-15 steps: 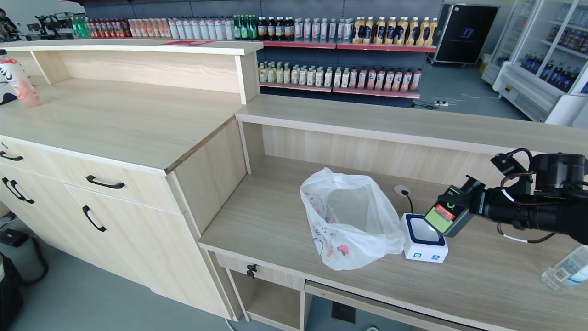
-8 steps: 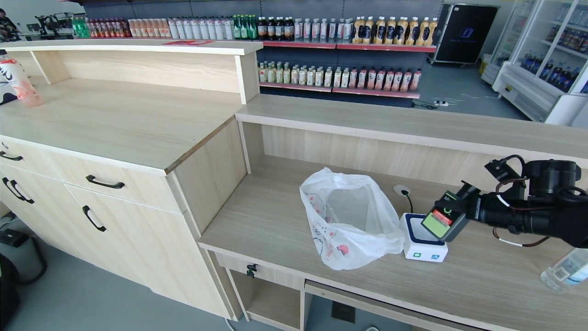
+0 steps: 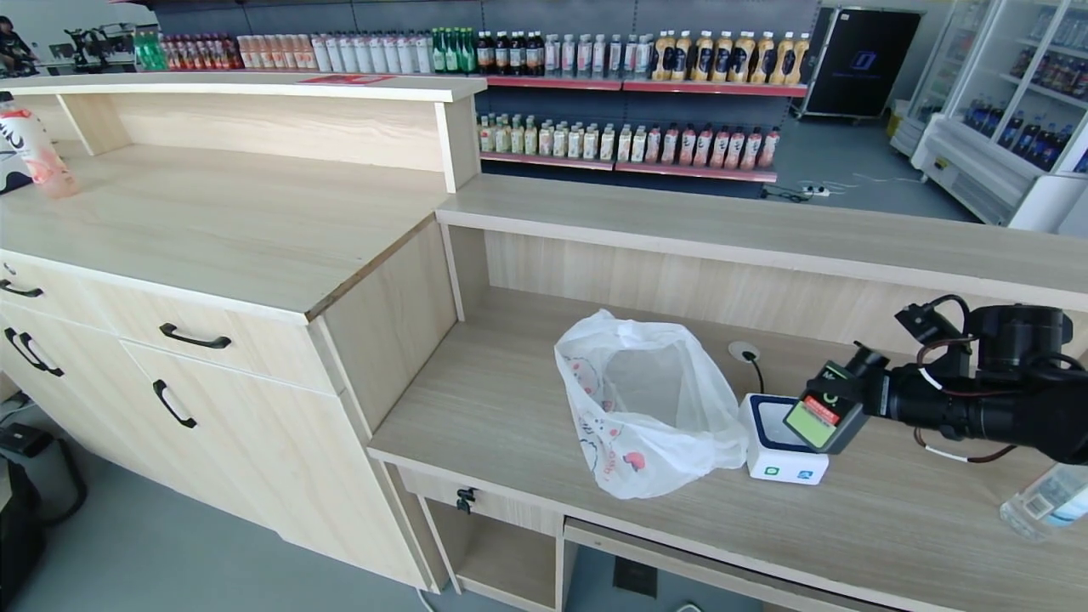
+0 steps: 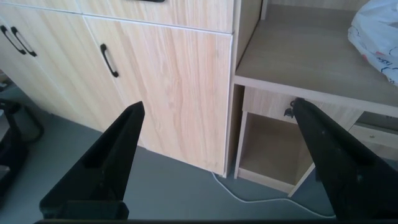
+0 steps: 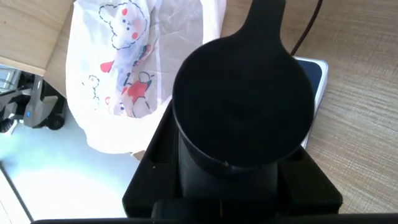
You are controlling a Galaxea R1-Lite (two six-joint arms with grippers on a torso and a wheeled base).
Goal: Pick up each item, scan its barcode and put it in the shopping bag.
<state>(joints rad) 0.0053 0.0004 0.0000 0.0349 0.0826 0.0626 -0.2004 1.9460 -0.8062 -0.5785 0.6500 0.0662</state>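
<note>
Green-faced box (image 3: 821, 419) with a red label sits pinched in your right pincer (image 3: 852, 389), held tilted just over the right edge of the scanner (image 3: 775, 464). In the head view the box overlaps the scanner's dark glass, so you cannot tell whether any gap remains between them. No barcode can be made out on the faces turned your way, and one of the pincer's dark fingers lies across the box's green face.

From the right wrist view a dark round mass blocks the middle. You cannot separate pincer from box there. Beside that mass one corner of the scanner (image 5: 314, 66) peeks out, with the shopping bag (image 5: 124, 81) past it.

On the tabletop (image 3: 501, 399) the shopping bag (image 3: 646, 408) stands touching the scanner's left side, its mouth open and its pale inside visible. You cannot see whether anything lies in the bottom. Behind the scanner a dark cable (image 3: 753, 367) runs to a round grommet in the tabletop.

Well to the right of the scanner, a clear bottle (image 3: 1044, 501) lies on the tabletop, cut off by the picture's edge. Far to the scanner's left, on the higher counter, a pink bottle (image 3: 30, 144) is also partly cut off.

Your left pincer (image 4: 217, 106) hangs spread wide and empty, high up, facing the cabinet doors, well to the left of the scanner.
</note>
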